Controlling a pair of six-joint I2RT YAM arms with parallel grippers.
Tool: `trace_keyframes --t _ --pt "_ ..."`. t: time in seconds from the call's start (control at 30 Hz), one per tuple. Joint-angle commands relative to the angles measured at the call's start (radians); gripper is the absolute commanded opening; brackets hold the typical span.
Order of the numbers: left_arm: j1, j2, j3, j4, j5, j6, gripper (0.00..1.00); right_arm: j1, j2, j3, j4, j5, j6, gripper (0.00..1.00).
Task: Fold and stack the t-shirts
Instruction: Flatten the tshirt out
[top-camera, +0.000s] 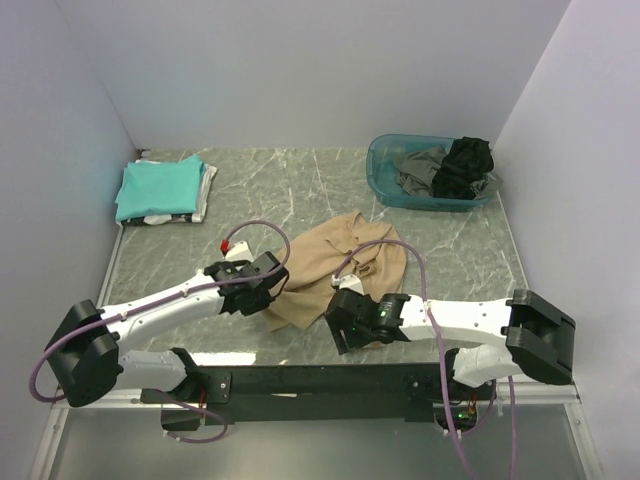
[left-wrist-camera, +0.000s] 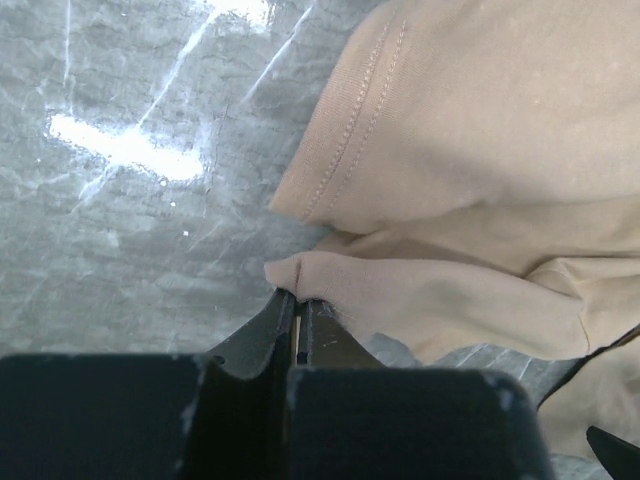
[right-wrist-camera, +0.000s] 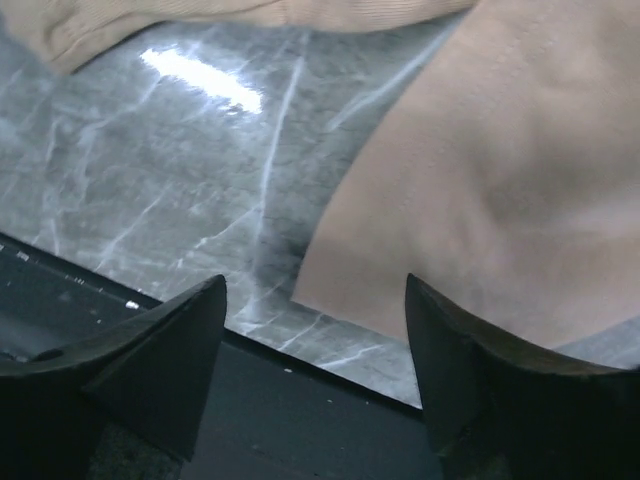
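The tan t-shirt (top-camera: 340, 270) lies crumpled at the middle front of the table. My left gripper (top-camera: 272, 290) is shut on a fold at its left edge; the left wrist view shows the fingertips pinching the tan cloth (left-wrist-camera: 420, 290). My right gripper (top-camera: 340, 328) is open and empty, hovering over the shirt's near corner (right-wrist-camera: 500, 200) by the table's front edge. A folded teal t-shirt (top-camera: 160, 185) lies on a white one (top-camera: 203, 200) at the back left.
A blue plastic tub (top-camera: 380, 165) at the back right holds dark grey (top-camera: 420, 172) and black garments (top-camera: 468, 160). The black front rail (right-wrist-camera: 300, 420) runs along the table's near edge. Walls enclose the table on three sides.
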Motion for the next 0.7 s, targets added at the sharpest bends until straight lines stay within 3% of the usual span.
trace_keyframes --t 0.0,0.13,0.2,0.4,0.57,0.67 --pt "0.004 -0.014 -0.018 0.058 -0.004 0.018 0.01 0.004 0.014 -0.002 -0.024 0.053 0.062 0.75" --pt "0.004 -0.045 -0.039 0.088 -0.007 0.009 0.01 0.005 0.057 0.0 -0.034 0.062 0.08 0.56" --pt "0.004 -0.071 -0.048 0.111 -0.01 0.017 0.01 0.002 0.084 -0.002 -0.058 0.082 0.102 0.55" --pt "0.004 -0.14 -0.102 0.142 -0.1 -0.069 0.01 -0.002 0.068 -0.041 -0.058 0.072 0.131 0.33" --pt "0.004 -0.183 -0.153 0.22 -0.102 -0.041 0.01 -0.035 0.029 -0.046 -0.035 0.069 0.113 0.05" --pt "0.004 -0.198 -0.145 0.237 -0.113 0.011 0.01 -0.073 -0.011 -0.026 -0.041 0.101 0.097 0.0"
